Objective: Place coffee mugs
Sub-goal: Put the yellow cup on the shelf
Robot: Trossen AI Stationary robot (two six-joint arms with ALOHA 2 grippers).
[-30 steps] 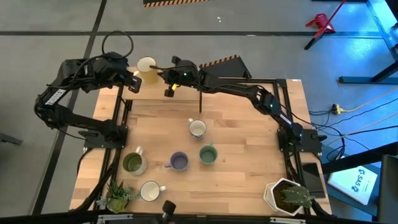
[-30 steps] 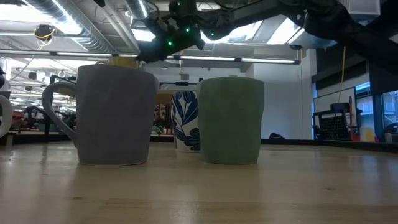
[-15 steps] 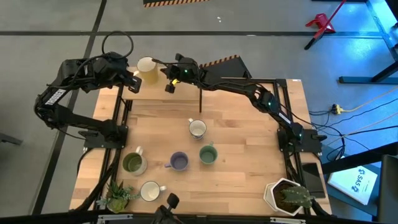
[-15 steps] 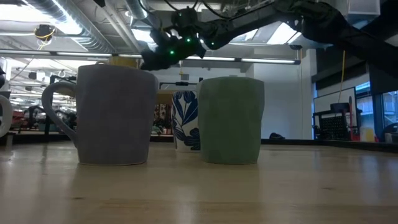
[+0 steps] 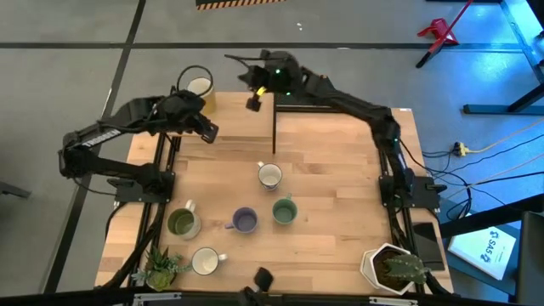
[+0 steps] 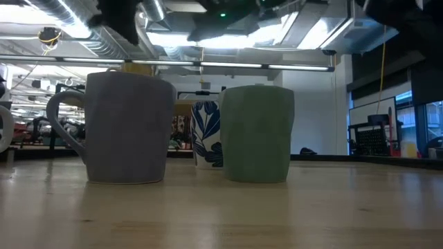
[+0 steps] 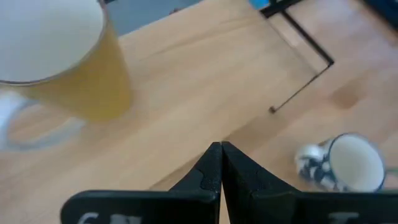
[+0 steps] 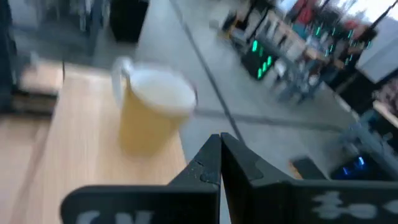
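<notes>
Since the earlier frame, both arms have pulled away from the pale yellow mug (image 5: 200,87), which now stands free at the table's (image 5: 340,170) far left corner. It is a large handled mug with a white interior. The left gripper (image 5: 206,129), fingers pressed together and empty, hovers just inside the far edge beside it. The right gripper (image 5: 252,102), likewise closed and empty, hangs near the far edge. The patterned white mug (image 5: 269,176), purple-blue mug (image 5: 245,221) and sage green mug (image 5: 284,211) stand mid-table.
</notes>
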